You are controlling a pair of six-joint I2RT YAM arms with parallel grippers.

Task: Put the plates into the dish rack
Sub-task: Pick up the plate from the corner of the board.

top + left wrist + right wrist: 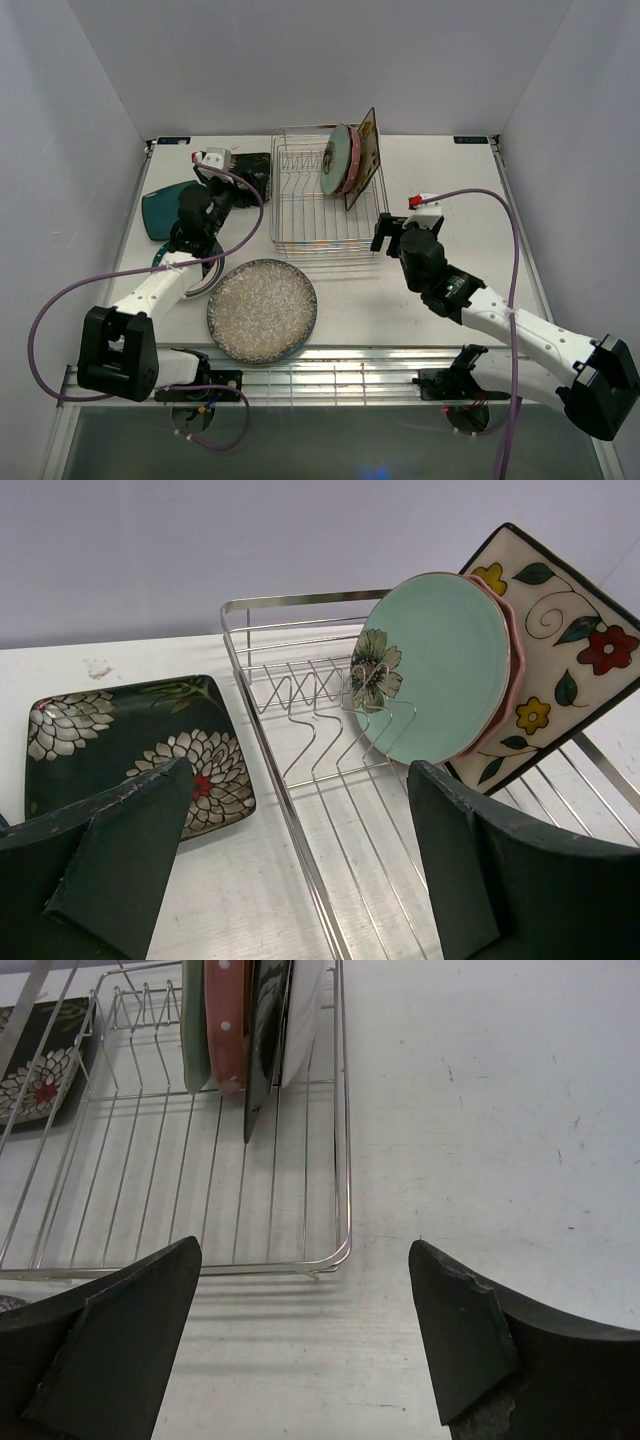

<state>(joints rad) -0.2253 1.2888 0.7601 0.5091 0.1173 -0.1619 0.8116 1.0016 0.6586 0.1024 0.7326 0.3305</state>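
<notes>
The dish rack stands at the table's back centre. In its right end a mint green floral plate, a pink dotted plate and a cream floral square plate stand on edge. The black floral square plate lies flat just left of the rack. A teal plate lies further left. The large grey speckled plate lies in front of the rack. My left gripper hangs open over the black floral plate, holding nothing. My right gripper is open and empty over bare table at the rack's near right corner.
White walls close in the table on three sides. A slotted metal strip runs along the near edge between the arm bases. Purple cables loop off both arms. A rounded plate edge shows under my left forearm.
</notes>
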